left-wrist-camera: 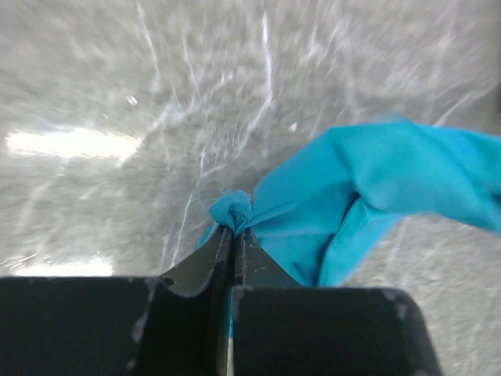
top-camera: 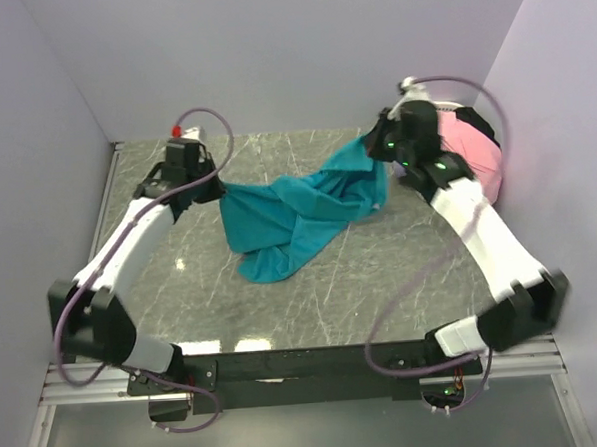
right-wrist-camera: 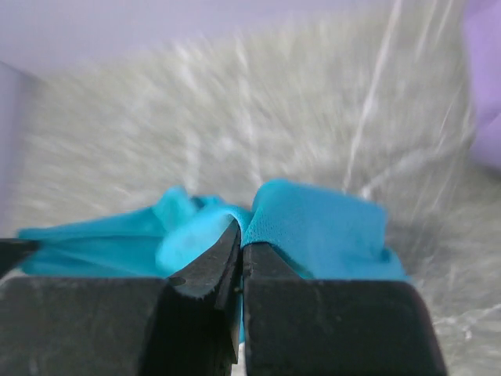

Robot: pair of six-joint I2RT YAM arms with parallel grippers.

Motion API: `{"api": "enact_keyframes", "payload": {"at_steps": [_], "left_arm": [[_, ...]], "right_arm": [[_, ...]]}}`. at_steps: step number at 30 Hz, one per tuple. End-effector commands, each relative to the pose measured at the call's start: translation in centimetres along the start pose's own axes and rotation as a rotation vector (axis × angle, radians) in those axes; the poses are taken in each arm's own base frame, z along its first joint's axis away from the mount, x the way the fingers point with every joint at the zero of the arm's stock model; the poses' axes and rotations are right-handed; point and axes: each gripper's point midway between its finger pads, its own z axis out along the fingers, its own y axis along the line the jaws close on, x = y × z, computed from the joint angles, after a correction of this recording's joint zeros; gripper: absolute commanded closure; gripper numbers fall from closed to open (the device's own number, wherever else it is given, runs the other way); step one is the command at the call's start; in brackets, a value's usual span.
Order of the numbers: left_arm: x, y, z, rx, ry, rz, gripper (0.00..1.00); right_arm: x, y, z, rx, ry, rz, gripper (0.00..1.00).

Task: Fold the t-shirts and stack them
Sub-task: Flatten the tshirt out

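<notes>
Near the far-left corner of the table (top-camera: 382, 279), the left gripper (top-camera: 218, 191) is clamped on a bunched corner of the teal t-shirt (top-camera: 298, 215), which sags between the arms down to the surface's far middle. Toward the far-right corner the right gripper (top-camera: 379, 147) pinches its other end. Behind that arm lies what looks like a pink t-shirt (top-camera: 473, 146), partly hidden.

Grey, white-veined marble-patterned tabletop (top-camera: 313, 303), enclosed on three sides by plain pale lavender panels: back wall (top-camera: 290, 54), left wall (top-camera: 26, 178), right wall (top-camera: 576, 169). Metal rails (top-camera: 87, 387) border the near edge. Bright patches (top-camera: 235, 344) on the tabletop are probably reflected overhead light.
</notes>
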Motion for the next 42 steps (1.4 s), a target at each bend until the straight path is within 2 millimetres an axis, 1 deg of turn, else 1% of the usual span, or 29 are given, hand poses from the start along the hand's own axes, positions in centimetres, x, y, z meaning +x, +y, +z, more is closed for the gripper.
{"api": "enact_keyframes", "payload": {"at_steps": [1,2,3,4,5,7,8,10,11,13,16,17,19,20,22,24,25,26,27,28,29,30,33,35,37,38,40,41,42], "left_arm": [[-5.3,-0.5,-8.3,0.000,-0.192,0.000,0.94],[-6.0,-0.3,-10.2,-0.004,-0.234,-0.007,0.93],[-6.4,-0.3,-11.4,-0.003,-0.258,-0.013,0.93],[-6.6,-0.3,-13.4,0.000,-0.288,-0.019,0.92],[-6.9,0.0,-14.5,-0.010,-0.313,-0.021,0.91],[-7.7,0.1,-17.1,-0.017,-0.366,-0.028,0.89],[-7.7,0.3,-19.0,-0.020,-0.392,-0.028,0.89],[-8.3,0.6,-21.5,-0.035,-0.440,-0.037,0.87],[-7.9,0.9,-22.7,-0.040,-0.443,-0.039,0.87],[-8.2,0.7,-25.3,-0.022,-0.484,-0.047,0.87],[-7.7,0.8,-28.5,-0.005,-0.523,-0.066,0.85],[-7.6,0.7,-29.1,0.003,-0.528,-0.069,0.85],[-7.0,0.6,-31.0,0.019,-0.524,-0.069,0.83],[-7.3,0.2,-32.3,0.038,-0.541,-0.068,0.83],[-6.4,-0.2,-33.2,0.065,-0.502,-0.050,0.84],[-6.5,-1.0,-35.2,0.108,-0.521,-0.040,0.84],[-6.2,-1.1,-35.8,0.118,-0.516,-0.037,0.84],[-6.5,-1.6,-37.4,0.150,-0.546,-0.033,0.84],[-6.5,-1.8,-38.3,0.163,-0.561,-0.032,0.83],[-6.6,-1.9,-38.9,0.167,-0.567,-0.031,0.82],[-6.4,-2.2,-40.2,0.193,-0.574,-0.023,0.82],[-6.3,-2.4,-40.7,0.201,-0.571,-0.017,0.82],[-5.9,-3.7,-41.7,0.274,-0.553,-0.012,0.81],[-5.7,-3.7,-42.0,0.283,-0.550,-0.025,0.81],[-6.1,-2.7,-41.6,0.228,-0.579,-0.055,0.80],[-6.0,-2.2,-39.9,0.192,-0.550,-0.064,0.80],[-6.8,-2.1,-38.1,0.169,-0.551,-0.062,0.80],[-6.5,-1.6,-35.8,0.136,-0.508,-0.062,0.81],[-7.4,-1.8,-34.9,0.134,-0.529,-0.062,0.81]], "right_arm": [[-4.8,0.6,-7.8,-0.027,-0.186,-0.009,1.00],[-5.8,0.8,-10.2,-0.044,-0.237,-0.003,1.00],[-5.9,0.7,-11.3,-0.045,-0.250,-0.002,1.00],[-5.9,0.6,-12.3,-0.047,-0.264,0.001,1.00],[-6.7,0.7,-14.4,-0.058,-0.309,0.006,1.00],[-6.9,0.7,-16.3,-0.067,-0.334,0.008,1.00],[-7.2,0.8,-18.0,-0.079,-0.362,0.010,1.00],[-7.2,0.8,-19.5,-0.089,-0.373,0.010,1.00],[-7.3,0.8,-20.7,-0.098,-0.391,0.015,1.00],[-6.9,0.9,-21.9,-0.113,-0.389,0.017,1.00],[-6.6,1.1,-24.6,-0.152,-0.415,0.030,1.00],[-6.6,1.3,-26.2,-0.175,-0.442,0.036,1.00],[-6.2,1.7,-27.9,-0.213,-0.446,0.035,1.00],[-6.1,1.7,-29.2,-0.231,-0.465,0.040,1.00],[-5.8,2.5,-31.0,-0.282,-0.463,0.031,1.00],[-5.6,2.6,-32.8,-0.302,-0.469,0.025,1.00],[-6.0,2.9,-34.1,-0.323,-0.494,0.021,1.00],[-6.0,3.2,-35.2,-0.345,-0.507,0.014,1.00],[-6.1,3.2,-35.7,-0.351,-0.510,0.010,1.00],[-6.6,3.5,-37.1,-0.366,-0.536,0.008,1.00],[-6.6,3.9,-37.5,-0.384,-0.531,0.001,1.00],[-6.9,4.3,-38.6,-0.407,-0.541,-0.008,1.00],[-7.0,5.6,-39.5,-0.476,-0.528,-0.024,0.98],[-7.2,5.6,-39.2,-0.473,-0.531,-0.018,0.97],[-7.4,5.1,-37.1,-0.428,-0.525,-0.006,0.96],[-7.5,4.9,-36.1,-0.413,-0.516,-0.002,0.96],[-7.3,4.9,-32.6,-0.385,-0.465,-0.006,0.97],[-7.3,4.8,-31.3,-0.368,-0.451,-0.006,0.98],[-7.3,4.7,-29.5,-0.354,-0.439,-0.003,0.98]]}}
